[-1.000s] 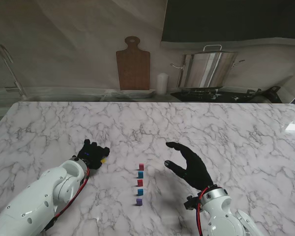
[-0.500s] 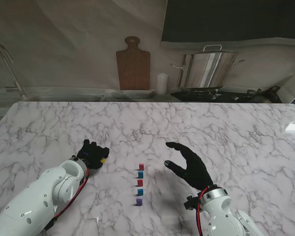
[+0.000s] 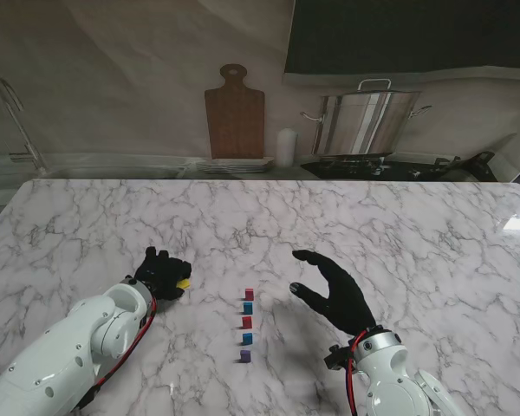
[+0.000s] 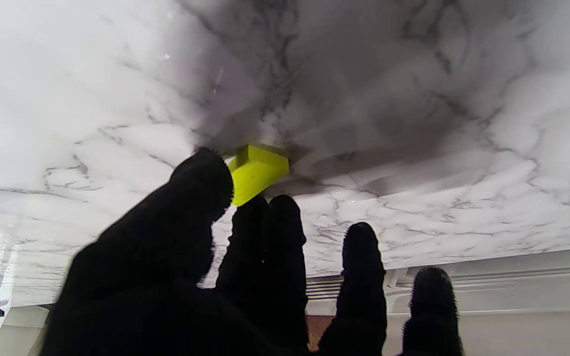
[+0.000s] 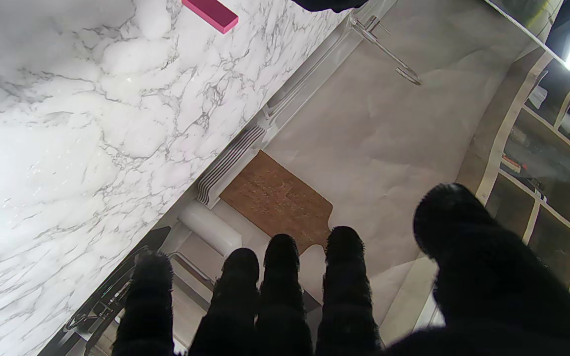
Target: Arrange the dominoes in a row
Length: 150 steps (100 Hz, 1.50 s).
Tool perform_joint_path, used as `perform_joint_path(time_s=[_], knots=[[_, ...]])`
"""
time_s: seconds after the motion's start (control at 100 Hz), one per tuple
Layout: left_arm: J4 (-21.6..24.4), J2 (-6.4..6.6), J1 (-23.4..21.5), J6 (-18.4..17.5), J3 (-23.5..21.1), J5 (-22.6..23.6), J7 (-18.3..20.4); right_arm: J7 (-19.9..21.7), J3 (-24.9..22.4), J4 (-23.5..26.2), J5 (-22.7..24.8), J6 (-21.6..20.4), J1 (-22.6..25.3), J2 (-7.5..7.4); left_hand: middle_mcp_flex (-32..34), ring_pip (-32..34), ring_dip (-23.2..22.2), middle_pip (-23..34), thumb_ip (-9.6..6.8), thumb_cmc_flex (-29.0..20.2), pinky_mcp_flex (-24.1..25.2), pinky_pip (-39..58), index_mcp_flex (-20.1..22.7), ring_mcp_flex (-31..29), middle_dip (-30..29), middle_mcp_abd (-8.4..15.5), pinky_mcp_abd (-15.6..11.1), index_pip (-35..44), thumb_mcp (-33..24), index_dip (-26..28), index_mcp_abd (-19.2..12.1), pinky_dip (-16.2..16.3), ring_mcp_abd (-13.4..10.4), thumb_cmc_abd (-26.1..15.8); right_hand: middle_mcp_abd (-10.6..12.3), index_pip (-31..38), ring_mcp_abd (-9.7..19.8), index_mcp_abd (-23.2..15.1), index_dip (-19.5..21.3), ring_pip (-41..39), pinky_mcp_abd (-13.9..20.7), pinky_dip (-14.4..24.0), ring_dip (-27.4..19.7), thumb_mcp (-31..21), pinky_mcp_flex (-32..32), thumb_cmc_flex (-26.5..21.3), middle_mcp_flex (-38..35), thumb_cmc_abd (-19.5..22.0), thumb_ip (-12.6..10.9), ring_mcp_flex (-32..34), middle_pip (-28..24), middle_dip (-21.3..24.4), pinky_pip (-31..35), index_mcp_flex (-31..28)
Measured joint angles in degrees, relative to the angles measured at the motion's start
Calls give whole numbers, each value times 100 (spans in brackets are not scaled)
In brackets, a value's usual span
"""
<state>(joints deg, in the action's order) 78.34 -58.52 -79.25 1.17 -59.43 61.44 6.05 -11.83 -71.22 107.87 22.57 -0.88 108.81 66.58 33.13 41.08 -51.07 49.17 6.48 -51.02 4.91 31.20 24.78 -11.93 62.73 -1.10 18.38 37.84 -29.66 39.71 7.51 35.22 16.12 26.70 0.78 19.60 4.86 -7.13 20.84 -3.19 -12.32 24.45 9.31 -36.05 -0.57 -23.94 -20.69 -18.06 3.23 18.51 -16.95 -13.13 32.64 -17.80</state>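
You are seeing the left hand (image 3: 162, 273) curling its fingertips (image 4: 206, 178) around the yellow domino (image 4: 256, 170), which is touching the marble table (image 3: 399, 225) left of the domino row (image 3: 246, 325). The right hand (image 3: 334, 290) is hovering open, holding nothing.

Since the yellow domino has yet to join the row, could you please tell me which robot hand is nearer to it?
Left. The left robot hand has its fingertips at the yellow domino. The right robot hand hovers open to the right of the row of dominoes.
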Motion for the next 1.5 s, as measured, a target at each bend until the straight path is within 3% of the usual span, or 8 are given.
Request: perform_joint_path(time_s=[0.15, 0.33, 0.5, 0.62, 0.76, 1.15, 1.35, 1.5], knots=[[47, 0, -17, 119, 3, 12, 59, 0, 0, 0, 0, 1, 0, 0, -272, -97, 46, -83, -217, 393, 0, -258, -11, 62, -574, -46, 0, -136, -1, -62, 0, 218, 14, -235, 0, 0, 0, 0, 0, 0, -1, 0, 0, 0, 0, 0, 0, 0, 0, 0, 0, 0, 0, 0], [131, -7, -69, 299, -16, 14, 126, -2, -4, -1, -3, 1, 0, 0, -136, -514, 419, -1352, -221, 580, 0, -339, -115, -20, -2204, -263, 0, -496, 12, -120, 182, 430, 140, -353, 0, 0, 0, 0, 0, 0, 0, 0, 0, 0, 0, 0, 0, 0, 0, 0, 0, 0, 0, 0], [159, -12, -96, 342, -40, 8, 85, -2, -4, -1, -4, 1, 0, 0, 470, -615, 552, -1630, -222, 702, -2, -52, -104, -313, -3007, -171, 0, -496, -158, -120, 316, 451, 140, -353, 0, 0, -1, 0, 0, 0, -1, 0, 0, 0, 0, 0, 0, 0, 0, 0, 0, 0, 0, 0], [179, -8, -83, 458, 39, 18, 88, 0, -5, 0, -3, -1, 2, 0, 479, -614, 570, -1306, -222, 792, -2, 15, -104, -313, -3003, -180, 1, -330, -404, 45, 357, 361, 139, -191, 0, 0, -1, 0, 0, 0, -1, 0, 0, 0, 0, 0, 0, 0, 0, 0, 0, 0, 0, 0], [181, -6, -59, 517, 125, 25, 174, 3, -7, 0, -3, -1, 3, 0, 481, -614, 571, -502, -222, 701, -2, 20, -123, -304, -1675, -108, 2, 246, -404, 717, 281, 316, 140, -112, 0, 0, -1, 0, 0, 0, -1, 0, 0, 0, 0, 0, 0, 0, 0, 0, 0, 0, 0, 0], [178, -2, -2, 482, 200, 88, 223, 3, -12, 3, -5, 0, 5, -1, 417, -580, 514, -849, -82, -75, -2, 20, 106, -295, -890, -6, 7, 1097, -345, 1063, -300, 307, 141, -61, 0, 0, -1, 0, 0, 0, -1, 0, 0, 0, 0, 0, 0, 0, 0, 0, 0, 0, 0, 0], [163, -2, 29, 429, 219, 88, 195, 0, -13, 3, -8, 0, 5, 0, 362, -588, 529, -1395, -64, -219, -2, 32, 107, -295, -1543, -133, 7, 1311, -225, 937, -390, 313, 141, 85, 0, 0, -2, 0, 0, 0, -1, 0, 0, 0, 0, 0, 0, 0, 0, 63, 0, 0, 0, 0], [153, -2, 59, 398, 225, 78, 148, 2, -15, 3, -11, 0, 5, 0, 866, -809, 778, -1667, -46, -220, -3, 349, 44, -529, -2287, -141, 8, 1918, -164, 1672, -484, 313, 141, 281, 0, 0, -2, 0, 0, 0, -1, 0, 0, 0, 0, 0, 0, 0, 0, 71, 0, 0, 0, 0]])
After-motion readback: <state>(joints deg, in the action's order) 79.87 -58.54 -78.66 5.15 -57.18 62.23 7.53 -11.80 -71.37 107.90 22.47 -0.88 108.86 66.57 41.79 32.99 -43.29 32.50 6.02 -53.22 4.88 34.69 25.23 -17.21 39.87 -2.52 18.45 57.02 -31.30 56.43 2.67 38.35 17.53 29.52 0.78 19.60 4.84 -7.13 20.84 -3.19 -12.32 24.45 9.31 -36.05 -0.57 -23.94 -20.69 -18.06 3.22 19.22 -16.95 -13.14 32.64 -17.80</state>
